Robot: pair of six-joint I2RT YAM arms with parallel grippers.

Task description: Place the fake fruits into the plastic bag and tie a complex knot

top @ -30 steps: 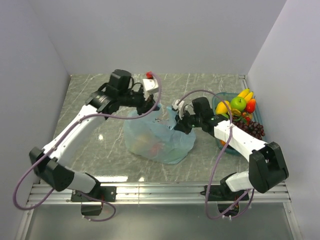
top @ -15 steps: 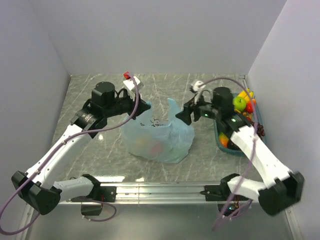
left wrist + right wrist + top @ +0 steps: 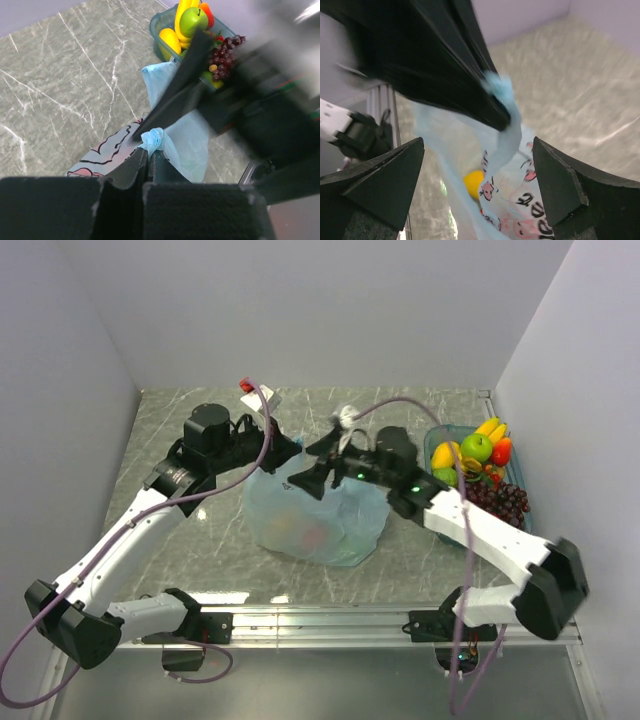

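Note:
The light-blue plastic bag (image 3: 325,525) sits mid-table with fake fruits showing faintly through it; a yellow fruit (image 3: 475,180) lies inside. My left gripper (image 3: 290,452) is shut on a bunched handle of the bag (image 3: 152,139), holding it up. My right gripper (image 3: 316,478) hovers open just right of it over the bag's top, its jaws (image 3: 479,150) wide on either side of the held handle (image 3: 501,92) and closed on nothing. More fake fruits, a banana (image 3: 489,428), a green apple (image 3: 477,447) and grapes (image 3: 505,500), stay in the teal tray (image 3: 445,430).
The tray stands against the right wall, by the right arm's elbow. White walls close in the left, back and right. A metal rail (image 3: 320,620) runs along the near edge. Both arms' cables loop above the bag.
My right gripper has opened, letting go of the bag's right side, lifted, then swung left across the bag to the left gripper. The left gripper stays shut on the handle and has hardly moved.

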